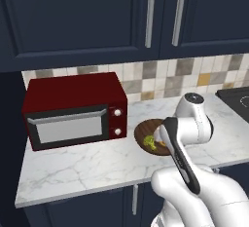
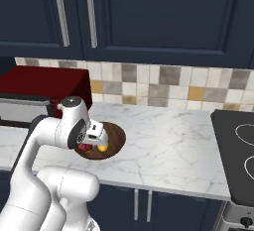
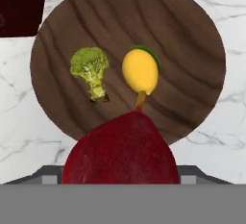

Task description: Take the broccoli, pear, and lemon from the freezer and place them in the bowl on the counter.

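Dark red and round, the small pear [image 3: 121, 148] looms at the base of my hand view, directly above the shallow brown wood-grain bowl [image 3: 192, 40] on the white marble counter [image 3: 226, 131]. Inside the bowl lie the bumpy green broccoli floret [image 3: 90, 69] and, just beside it, the bright yellow lemon [image 3: 140, 70] with green at one end. By my judgement two of three items are delivered and the pear is the last; whether it has left my grasp I cannot tell, since my fingertips are hidden behind it. My claw [image 2: 94, 135] is spread wide, wide enough to be clamped on the pear or to be letting it go. It hangs over the bowl, beside the boxy red microwave [image 1: 73, 109].
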Controlling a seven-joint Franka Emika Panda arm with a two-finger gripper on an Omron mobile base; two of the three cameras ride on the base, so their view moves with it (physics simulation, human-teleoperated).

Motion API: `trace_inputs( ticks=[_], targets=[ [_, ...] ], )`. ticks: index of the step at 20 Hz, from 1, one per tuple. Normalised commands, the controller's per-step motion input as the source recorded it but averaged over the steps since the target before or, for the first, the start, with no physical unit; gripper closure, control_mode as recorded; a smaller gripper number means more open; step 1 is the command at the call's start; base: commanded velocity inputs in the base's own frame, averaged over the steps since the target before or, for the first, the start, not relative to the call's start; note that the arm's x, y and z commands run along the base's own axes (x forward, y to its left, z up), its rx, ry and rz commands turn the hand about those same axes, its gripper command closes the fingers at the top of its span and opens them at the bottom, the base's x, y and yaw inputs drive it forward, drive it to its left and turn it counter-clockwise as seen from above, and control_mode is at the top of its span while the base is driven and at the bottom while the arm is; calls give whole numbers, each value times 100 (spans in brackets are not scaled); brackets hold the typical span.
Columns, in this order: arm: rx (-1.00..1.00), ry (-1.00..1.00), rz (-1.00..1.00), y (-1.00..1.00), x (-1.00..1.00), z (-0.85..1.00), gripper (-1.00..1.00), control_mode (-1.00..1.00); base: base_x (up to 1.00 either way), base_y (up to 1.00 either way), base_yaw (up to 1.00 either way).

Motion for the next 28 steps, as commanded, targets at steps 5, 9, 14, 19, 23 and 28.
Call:
trace_inputs(
  ticks=[5, 9, 14, 19, 23, 28],
  targets=[
    [1, 1, 0, 0, 38, -39, 100, -100, 0, 0, 0],
    [0, 2, 0, 0, 32, -49, 100, -100, 0, 0, 0],
    [0, 3, 0, 0, 25, -38, 100, -100, 0, 0, 0],
    [0, 10, 0, 0, 16, -39, 100, -100, 0, 0, 0],
    [0, 5, 0, 0, 3, -31, 100, -100, 0, 0, 0],
    [0, 0, 0, -3, -13, -14, 100, -100, 0, 0, 0]
  ],
)
